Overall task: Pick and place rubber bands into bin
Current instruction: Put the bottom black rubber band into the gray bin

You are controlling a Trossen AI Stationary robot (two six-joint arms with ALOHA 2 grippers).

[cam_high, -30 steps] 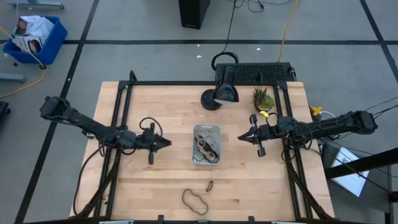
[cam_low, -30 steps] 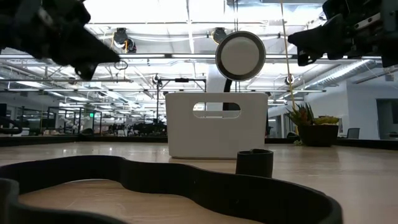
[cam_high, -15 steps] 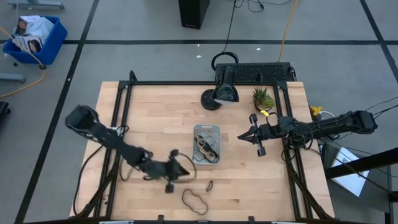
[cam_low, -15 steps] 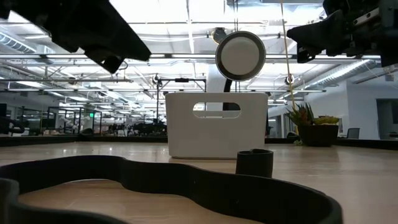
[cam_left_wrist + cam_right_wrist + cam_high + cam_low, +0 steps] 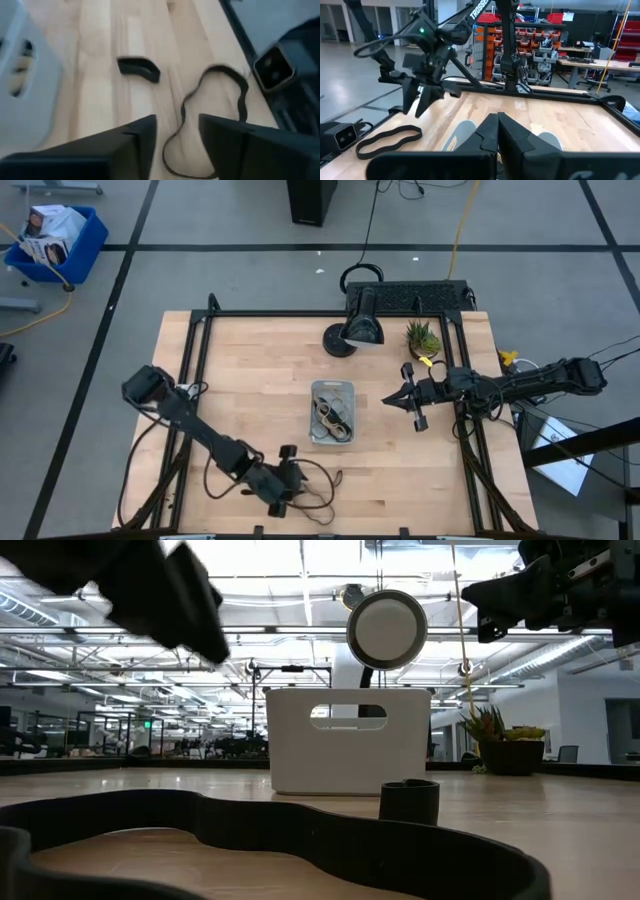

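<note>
Black wavy rubber band loop [image 5: 210, 120] and small black curved rubber piece [image 5: 139, 68] ahead of the black left claw [image 5: 177, 137], on pale striped-grain wooden worktop [image 5: 95, 100].

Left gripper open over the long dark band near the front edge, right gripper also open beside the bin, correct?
Not quite. The right gripper is shut: the right wrist view shows its fingers pressed together. The rest holds: the left gripper is open over the long dark band, and the right one sits beside the bin.
</note>
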